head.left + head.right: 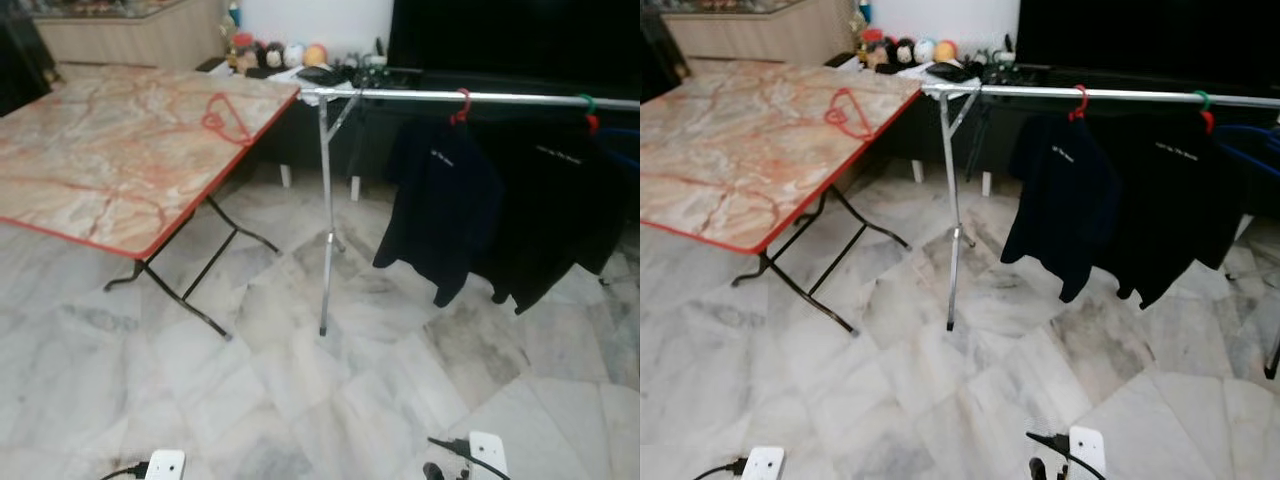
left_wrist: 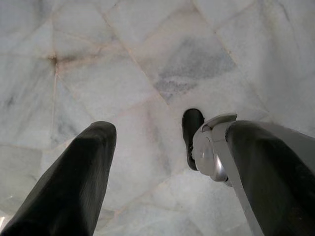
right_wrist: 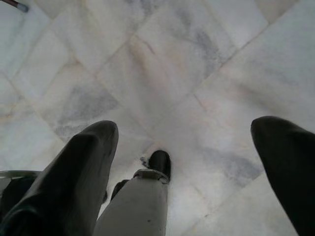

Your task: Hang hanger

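A red wire hanger (image 1: 225, 118) lies flat on the marble-patterned folding table (image 1: 100, 170), near its far right corner. Right of the table stands a silver clothes rail (image 1: 500, 97) on a thin metal post (image 1: 325, 220). Two black shirts hang from it, one (image 1: 440, 200) on a red hook, the other (image 1: 560, 210) on a green and red hook. Both arms hang low beside my body. My left gripper (image 2: 170, 130) is open and points down at the floor, and my right gripper (image 3: 186, 128) is open over the tiles too. Neither holds anything.
Pale marble floor tiles (image 1: 300, 380) spread between me and the furniture. The table's black folding legs (image 1: 190, 280) splay out to the floor. A low dark cabinet (image 1: 340, 75) with small toys and clutter stands behind the rail. My own foot (image 2: 192, 123) shows between the left fingers.
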{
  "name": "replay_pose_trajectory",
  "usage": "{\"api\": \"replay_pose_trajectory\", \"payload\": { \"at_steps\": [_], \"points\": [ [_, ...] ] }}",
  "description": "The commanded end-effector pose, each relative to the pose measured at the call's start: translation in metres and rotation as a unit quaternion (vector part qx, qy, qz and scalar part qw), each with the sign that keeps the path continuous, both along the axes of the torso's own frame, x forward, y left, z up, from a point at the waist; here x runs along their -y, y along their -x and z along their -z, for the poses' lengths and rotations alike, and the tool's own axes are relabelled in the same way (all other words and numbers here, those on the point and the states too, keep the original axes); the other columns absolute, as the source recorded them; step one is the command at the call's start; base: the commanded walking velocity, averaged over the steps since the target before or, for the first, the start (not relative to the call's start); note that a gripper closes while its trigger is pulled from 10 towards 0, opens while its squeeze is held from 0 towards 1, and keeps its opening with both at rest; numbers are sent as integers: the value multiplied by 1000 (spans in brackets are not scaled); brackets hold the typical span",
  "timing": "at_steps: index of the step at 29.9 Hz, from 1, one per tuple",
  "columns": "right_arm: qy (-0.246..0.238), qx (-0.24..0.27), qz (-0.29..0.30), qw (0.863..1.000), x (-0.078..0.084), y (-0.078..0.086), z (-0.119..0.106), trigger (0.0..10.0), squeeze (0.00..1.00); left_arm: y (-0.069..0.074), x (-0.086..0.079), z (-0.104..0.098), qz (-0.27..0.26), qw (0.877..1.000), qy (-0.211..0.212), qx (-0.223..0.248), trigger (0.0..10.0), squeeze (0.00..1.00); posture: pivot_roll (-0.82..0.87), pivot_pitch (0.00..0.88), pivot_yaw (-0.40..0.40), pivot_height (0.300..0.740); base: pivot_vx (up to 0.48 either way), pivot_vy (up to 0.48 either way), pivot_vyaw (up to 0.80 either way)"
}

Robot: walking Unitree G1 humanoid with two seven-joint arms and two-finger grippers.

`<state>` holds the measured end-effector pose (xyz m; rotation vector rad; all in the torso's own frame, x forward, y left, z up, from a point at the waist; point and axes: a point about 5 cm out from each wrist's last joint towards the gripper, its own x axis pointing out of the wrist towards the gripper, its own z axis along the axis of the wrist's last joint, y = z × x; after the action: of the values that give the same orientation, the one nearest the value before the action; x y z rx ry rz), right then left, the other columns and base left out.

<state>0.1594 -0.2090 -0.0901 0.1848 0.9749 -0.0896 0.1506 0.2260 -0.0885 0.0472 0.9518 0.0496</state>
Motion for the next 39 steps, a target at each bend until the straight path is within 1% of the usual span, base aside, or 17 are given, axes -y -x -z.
{"api": "replay_pose_trajectory", "payload": {
  "at_steps": [1,7,16,22,33,39],
  "points": [
    [-3,3,8,1000,0,0,0,10000,0,2,-5,0,-5,1000,-3,-5,10000,0,-21,0,10,740,0,0,0],
    [-1,2,9,1000,0,-2,-1,10000,0,0,-7,-1,-8,1000,-2,-2,10000,0,-18,0,8,740,0,0,0],
    [-4,-2,19,1000,0,-3,-1,10000,0,1,-7,-1,-19,1000,0,-4,10000,0,-9,0,3,740,245,0,0],
    [-1,-5,16,1000,1,-3,-1,10000,0,1,-6,-1,-21,1000,2,-3,10000,0,-8,0,-1,740,247,0,-659],
    [-3,7,24,1000,1,-6,-2,10000,0,-1,-9,-2,-22,1000,1,1,10000,0,-4,0,-7,740,250,0,0],
    [3,11,4,1000,1,-7,-3,10000,0,-1,-8,-2,-22,1000,3,1,10000,0,-6,0,-9,740,254,0,0]
  ]
}}
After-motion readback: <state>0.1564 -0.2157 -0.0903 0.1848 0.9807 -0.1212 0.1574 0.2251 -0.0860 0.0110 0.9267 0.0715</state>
